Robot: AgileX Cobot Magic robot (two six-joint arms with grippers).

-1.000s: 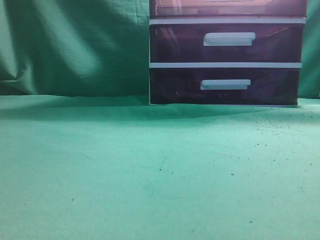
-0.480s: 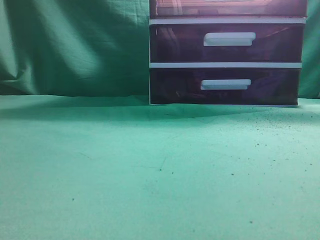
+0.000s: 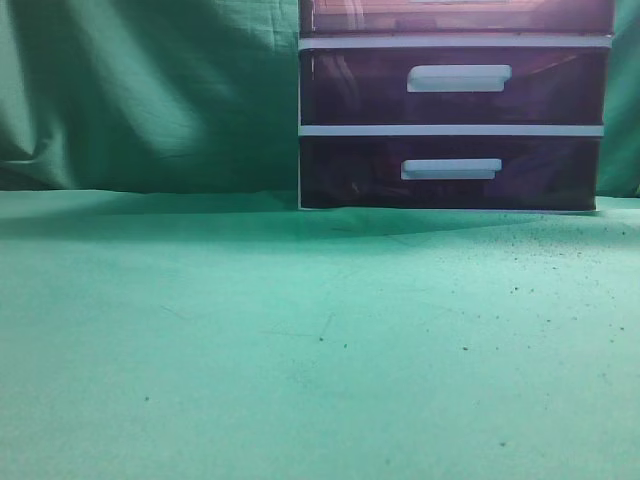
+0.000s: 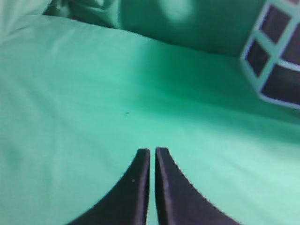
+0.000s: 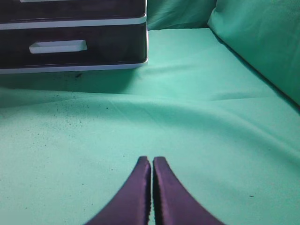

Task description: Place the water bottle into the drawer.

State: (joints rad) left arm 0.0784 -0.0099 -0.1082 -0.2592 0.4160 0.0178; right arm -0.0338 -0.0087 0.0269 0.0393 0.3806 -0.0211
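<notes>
The drawer point(image 3: 455, 15), with a paler pinkish-purple front, shows as a strip at the top edge of the exterior view, at the top of the white-framed drawer unit point(image 3: 450, 130). The unit also shows in the left wrist view point(image 4: 276, 56) and the right wrist view point(image 5: 70, 42). The water bottle is out of view in every frame. My left gripper point(image 4: 153, 151) is shut and empty above the green cloth. My right gripper point(image 5: 151, 159) is shut and empty above the cloth, in front of and right of the unit. Neither gripper shows in the exterior view.
Two darker purple drawers with white bar handles point(image 3: 458, 78) point(image 3: 450, 169) sit below the top drawer. A green cloth point(image 3: 300, 340) covers the table and hangs as a backdrop point(image 3: 150, 90). A raised cloth fold point(image 5: 262, 42) stands at the right.
</notes>
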